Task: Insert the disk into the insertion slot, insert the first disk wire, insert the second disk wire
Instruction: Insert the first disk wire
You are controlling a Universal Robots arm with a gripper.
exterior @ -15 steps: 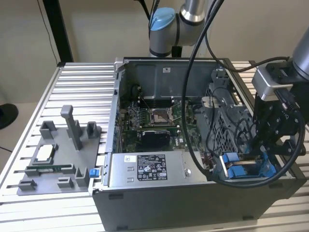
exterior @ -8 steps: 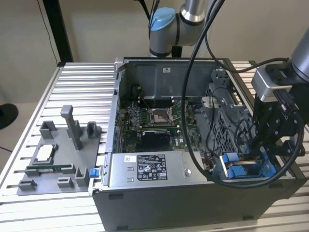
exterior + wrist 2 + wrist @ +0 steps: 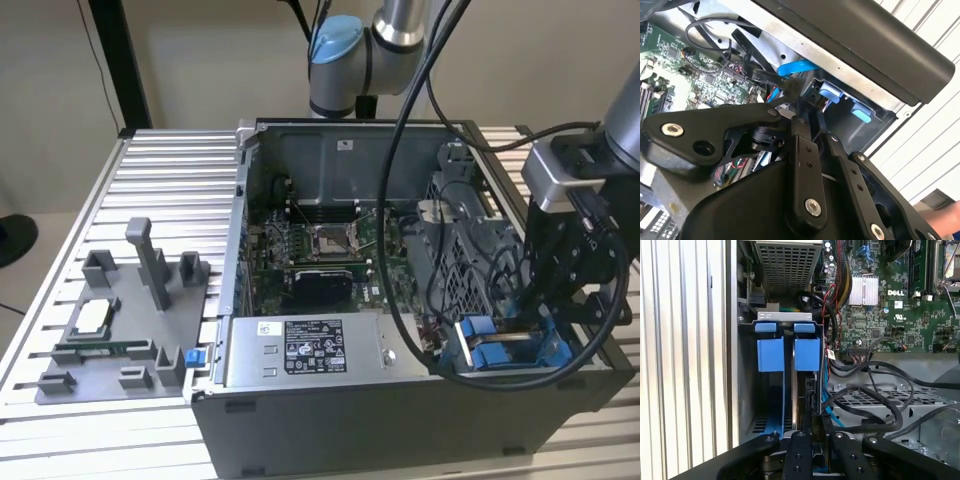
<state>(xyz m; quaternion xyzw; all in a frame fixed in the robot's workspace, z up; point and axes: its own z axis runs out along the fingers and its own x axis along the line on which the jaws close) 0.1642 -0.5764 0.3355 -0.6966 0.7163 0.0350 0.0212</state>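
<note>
The disk sits in the insertion slot of the grey drive cage. Its blue carrier frame stands beside a second blue frame; both show in the exterior view as blue tabs. My gripper reaches down into the cage right behind the frame nearer the motherboard. The fingers stand close together on a black plug of a disk wire, held against the back of the disk. A flat blue wire ends in another black plug beside it. In the exterior view the gripper is at the case's near right corner.
The open computer case holds a motherboard and a silver labelled power-supply box. Thick black cables loop over the cage beside the fingers. A grey fixture tray lies on the slatted table at the exterior view's left.
</note>
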